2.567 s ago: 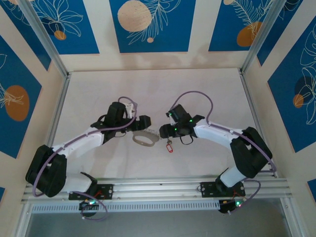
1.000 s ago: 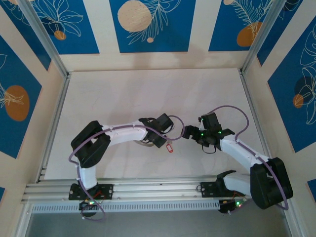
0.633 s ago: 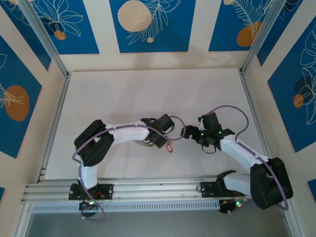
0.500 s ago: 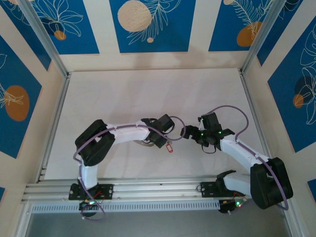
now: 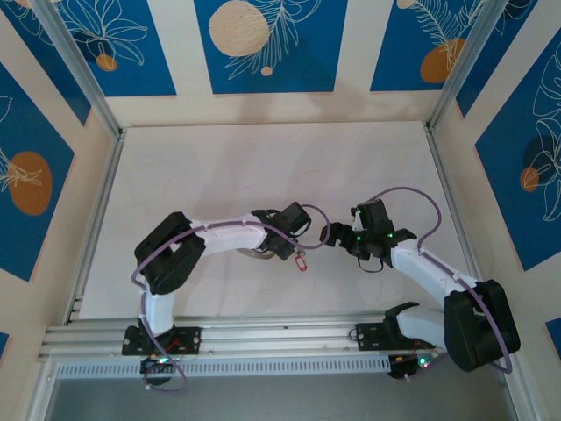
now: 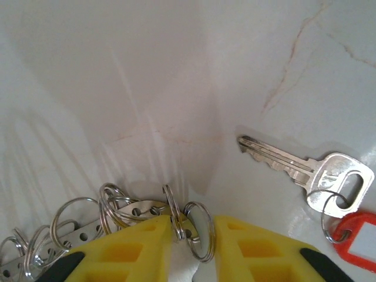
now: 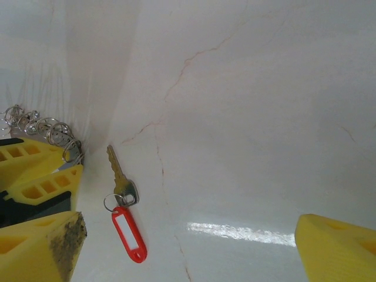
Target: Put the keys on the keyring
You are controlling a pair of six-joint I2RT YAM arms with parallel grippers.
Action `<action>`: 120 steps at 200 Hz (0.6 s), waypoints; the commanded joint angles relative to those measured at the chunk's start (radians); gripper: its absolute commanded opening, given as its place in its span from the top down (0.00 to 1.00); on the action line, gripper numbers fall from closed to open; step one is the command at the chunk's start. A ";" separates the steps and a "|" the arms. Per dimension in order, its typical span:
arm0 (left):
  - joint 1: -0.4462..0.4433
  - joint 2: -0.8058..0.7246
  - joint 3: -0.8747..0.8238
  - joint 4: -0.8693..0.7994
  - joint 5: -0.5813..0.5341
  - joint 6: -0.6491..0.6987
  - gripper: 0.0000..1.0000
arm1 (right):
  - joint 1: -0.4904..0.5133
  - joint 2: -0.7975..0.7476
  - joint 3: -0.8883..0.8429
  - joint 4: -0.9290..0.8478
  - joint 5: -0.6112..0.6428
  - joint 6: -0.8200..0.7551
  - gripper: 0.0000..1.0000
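Observation:
The keys lie flat on the white table: a small silver key (image 6: 282, 160) linked to a red tag (image 6: 358, 234), also visible as key (image 7: 120, 174) and tag (image 7: 129, 235), and as a red speck (image 5: 301, 261). The keyring is a metal strip with holes (image 6: 88, 228) carrying several small split rings (image 6: 200, 229); its rings (image 7: 44, 126) fan out to the left. My left gripper (image 6: 192, 228) is closing on two of those rings, its yellow fingers (image 7: 35, 170) just left of the key. My right gripper (image 7: 191, 249) stands open, above and to the right of the keys.
The two arms nearly meet at mid-table, left gripper (image 5: 283, 248) and right gripper (image 5: 331, 235) a short way apart with the keys below between them. Patterned walls and a metal frame (image 5: 96, 219) enclose the table. Rails (image 5: 280, 333) run along the near edge.
The left arm has swung right onto the keyring and its jaws have narrowed around the small rings. The right arm has pulled back to the right. The keys have stayed in place.

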 commanded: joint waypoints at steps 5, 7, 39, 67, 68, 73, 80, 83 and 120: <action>-0.005 0.010 0.017 0.004 -0.034 0.013 0.77 | 0.005 -0.024 -0.006 0.014 -0.032 0.006 0.08; -0.006 0.010 0.017 0.003 -0.033 0.013 0.78 | 0.006 -0.024 -0.007 0.013 -0.031 0.007 0.08; -0.005 0.012 0.015 0.005 -0.038 0.016 0.79 | 0.008 -0.024 -0.007 0.017 -0.033 0.004 0.08; -0.005 0.012 0.010 0.009 -0.039 0.013 0.83 | 0.011 -0.024 -0.009 0.021 -0.034 0.004 0.08; -0.005 0.012 0.009 0.009 -0.039 0.013 0.83 | 0.011 -0.024 -0.009 0.021 -0.034 0.004 0.09; -0.005 0.011 0.009 0.010 -0.039 0.013 0.84 | 0.011 -0.024 -0.010 0.021 -0.034 0.004 0.09; -0.005 0.011 0.008 0.011 -0.039 0.014 0.84 | 0.012 -0.024 -0.009 0.023 -0.034 0.004 0.09; -0.006 0.012 0.008 0.010 -0.038 0.013 0.84 | 0.012 -0.024 -0.010 0.023 -0.034 0.004 0.09; -0.006 0.010 0.001 0.017 -0.031 0.009 0.84 | 0.014 -0.025 -0.011 0.025 -0.033 0.004 0.09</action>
